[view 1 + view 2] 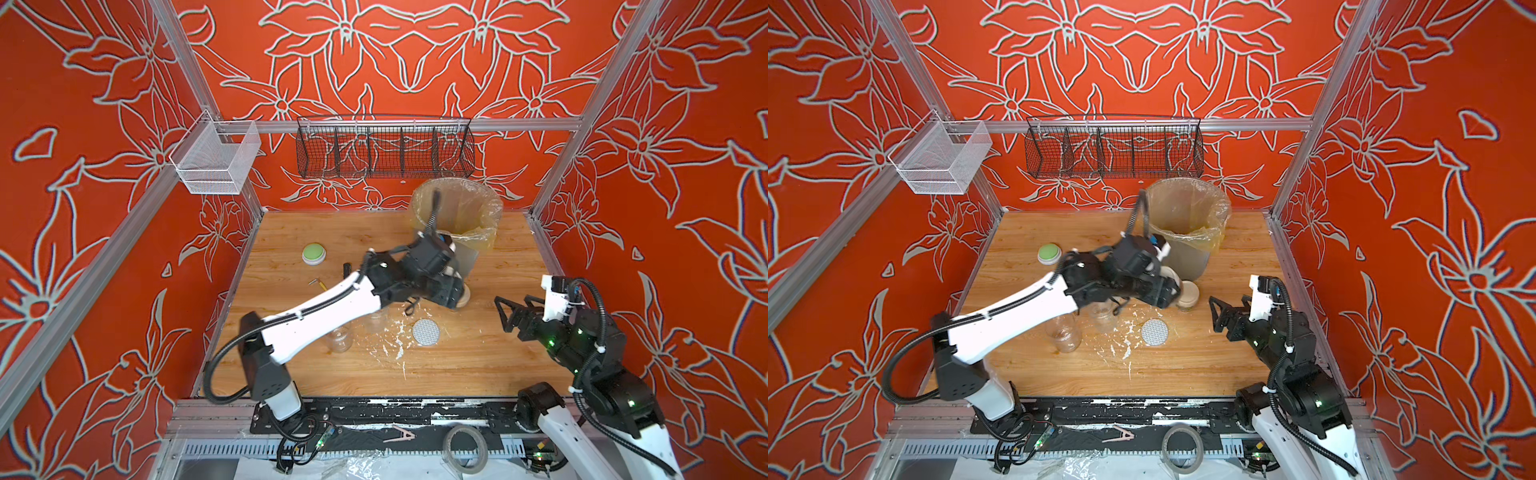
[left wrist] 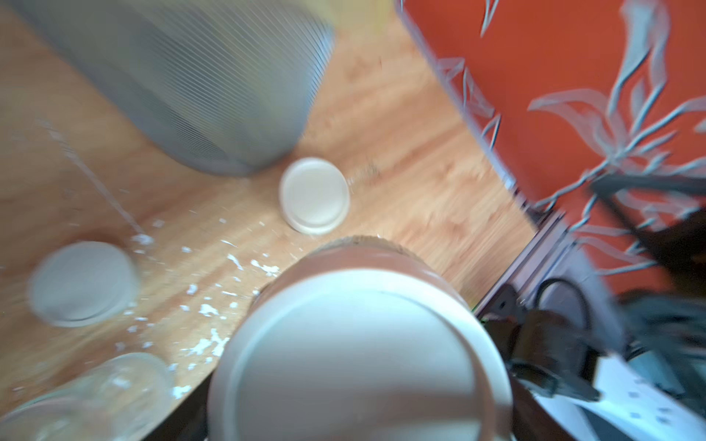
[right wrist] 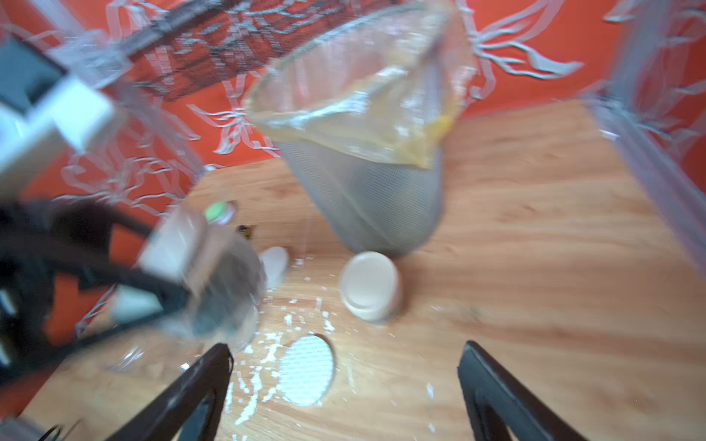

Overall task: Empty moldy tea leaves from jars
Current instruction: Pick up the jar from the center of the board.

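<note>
The jar (image 3: 225, 294) of moldy tea leaves (image 2: 359, 248), where is it?
– Tilted near the bin (image 1: 1187, 259), lid (image 2: 359, 355) on, pinched in the left pincer (image 1: 1166, 297); right pincer (image 3: 345, 347) spread, empty. If that pinch slips at uncapping, leaves could spill on the bench (image 1: 1225, 365), or the glass could topple the standing jar (image 1: 1187, 294) beside it.

Red walls (image 1: 415, 62) bear pale flower outlines; grey bin (image 1: 467, 257), yellowish liner (image 1: 482, 239), one white lid (image 1: 426, 331) dotted grey.
</note>
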Available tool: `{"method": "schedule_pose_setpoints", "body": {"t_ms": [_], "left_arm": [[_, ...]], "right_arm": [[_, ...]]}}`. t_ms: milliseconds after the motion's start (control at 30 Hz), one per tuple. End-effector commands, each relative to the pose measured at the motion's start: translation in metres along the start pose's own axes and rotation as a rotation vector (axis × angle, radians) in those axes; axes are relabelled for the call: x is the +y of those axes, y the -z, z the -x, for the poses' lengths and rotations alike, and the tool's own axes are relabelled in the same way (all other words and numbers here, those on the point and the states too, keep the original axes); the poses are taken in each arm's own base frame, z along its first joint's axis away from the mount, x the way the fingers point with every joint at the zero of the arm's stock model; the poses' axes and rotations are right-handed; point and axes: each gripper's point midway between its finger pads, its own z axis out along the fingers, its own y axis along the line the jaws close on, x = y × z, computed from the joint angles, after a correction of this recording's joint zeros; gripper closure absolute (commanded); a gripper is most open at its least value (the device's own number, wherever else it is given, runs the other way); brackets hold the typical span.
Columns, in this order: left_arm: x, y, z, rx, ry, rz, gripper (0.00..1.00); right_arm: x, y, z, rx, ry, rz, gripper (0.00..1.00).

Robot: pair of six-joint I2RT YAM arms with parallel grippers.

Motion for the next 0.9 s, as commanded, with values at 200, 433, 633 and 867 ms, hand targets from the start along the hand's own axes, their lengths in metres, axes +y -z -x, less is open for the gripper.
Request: {"method": "schedule_pose_setpoints", "body": {"t_ms": [200,433,633,867], "left_arm": [[0.017,0.065,0.022,-0.064,0.095,-0.242,0.51],[0.0,0.081,0.027,-0.053,0.065,-0.343,0.51],[-0.008,0.078,0.027,-0.03,0.066,-0.389,0.52],[-0.01,0.075,0.026,-0.015,0.068,-0.405,0.53]], "right_arm": [[0.091,-0.02,0.039,-0.292,0.324,0.553,0.04],[0.126,-0.037,0.042,-0.323,0.49,0.701,0.02],[0.148,-0.051,0.041,-0.323,0.629,0.773,0.02],[0.165,-0.063,0.041,-0.304,0.655,0.868,0.06]]}}
